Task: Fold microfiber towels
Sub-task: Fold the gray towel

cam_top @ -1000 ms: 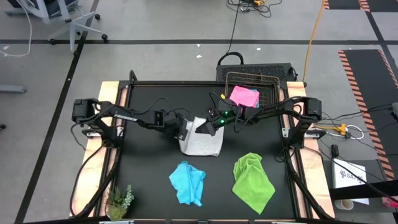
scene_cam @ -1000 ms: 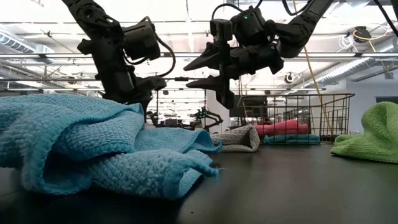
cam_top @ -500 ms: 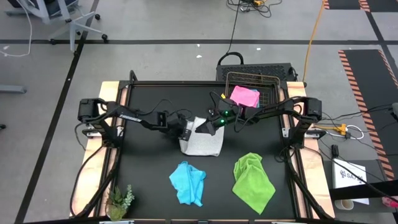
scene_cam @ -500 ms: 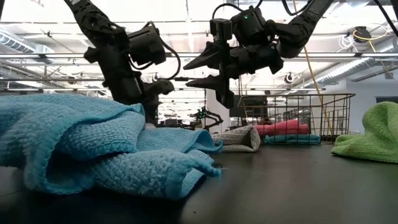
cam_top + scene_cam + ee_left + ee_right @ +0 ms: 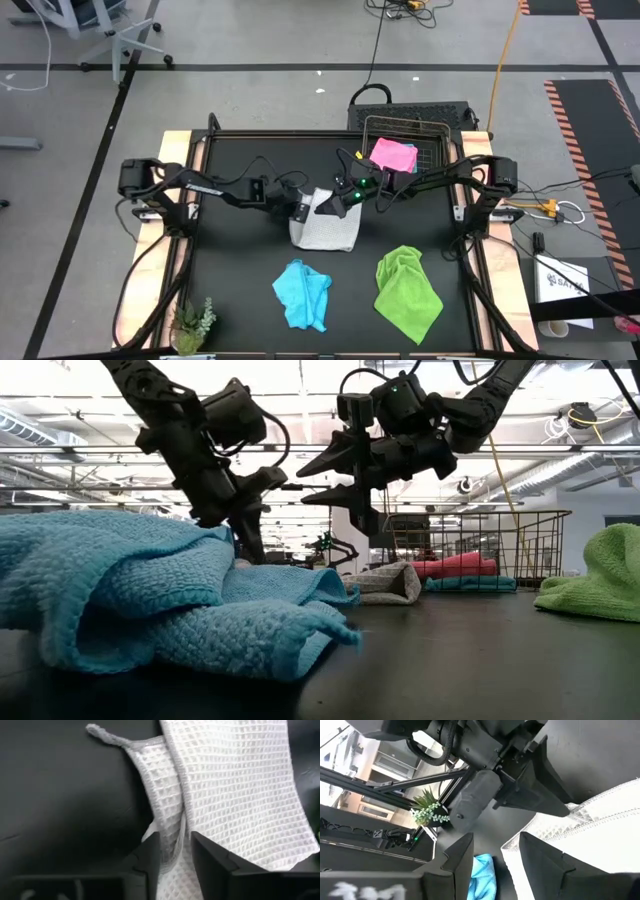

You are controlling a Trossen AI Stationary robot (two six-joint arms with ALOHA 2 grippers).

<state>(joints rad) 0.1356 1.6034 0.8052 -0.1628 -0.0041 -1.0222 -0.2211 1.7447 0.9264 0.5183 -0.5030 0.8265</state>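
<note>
White-grey towel (image 5: 326, 232) lies mid-table, partly folded; the left gripper (image 5: 175, 851) is closing on its edge, while the right gripper (image 5: 345, 485) hangs open just above. A pink towel (image 5: 393, 155) sits in the basket (image 5: 425, 126); blue towel (image 5: 302, 293) and green towel (image 5: 406, 292) lie crumpled, unfolded.

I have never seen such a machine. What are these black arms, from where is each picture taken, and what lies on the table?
These are two robot arms at a black table, each ending in a two-finger gripper. One camera looks straight down, one sits at table height, and one rides on each wrist. The left gripper has its fingers around a fold of the white-grey towel in the middle of the table. The right gripper hangs open above the same towel, holding nothing. Nearer the front lie a crumpled blue towel and a green towel. A pink towel rests in the wire basket at the back. A small plant stands at the front corner.
</note>
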